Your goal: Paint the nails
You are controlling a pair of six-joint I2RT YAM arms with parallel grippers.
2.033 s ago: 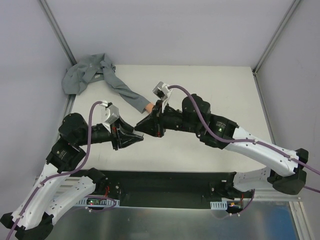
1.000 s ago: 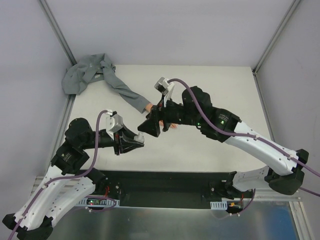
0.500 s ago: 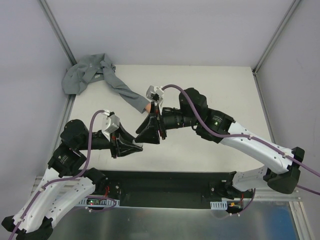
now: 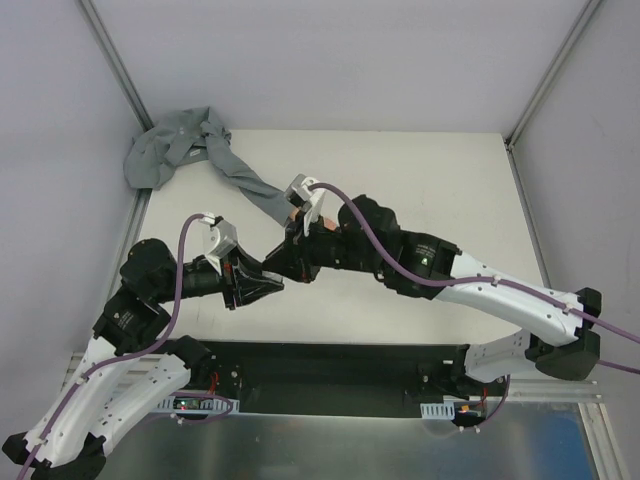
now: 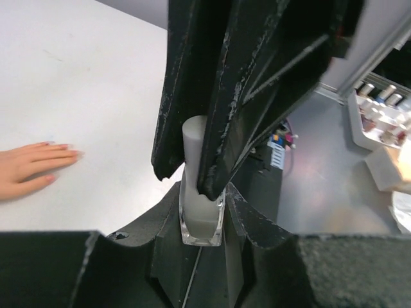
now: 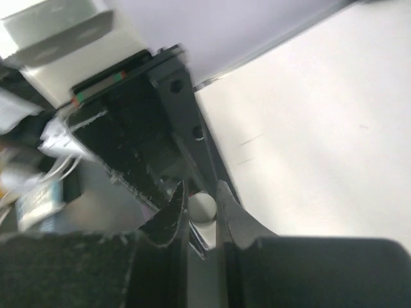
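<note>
Beyond my left gripper [image 4: 272,288] and to its left lies a long grey fabric sleeve [image 4: 240,178]. The peach mannequin hand [image 5: 29,168] at its end rests flat on the white table [image 5: 96,77]. The nails [image 5: 67,147] point toward my fingers but sit well apart from them. My left gripper is clenched on a small clear glass bottle [image 5: 202,221], held upright. My right gripper [image 6: 200,191] stands directly above, clamped on the bottle's white cylindrical cap [image 5: 194,138].
</note>
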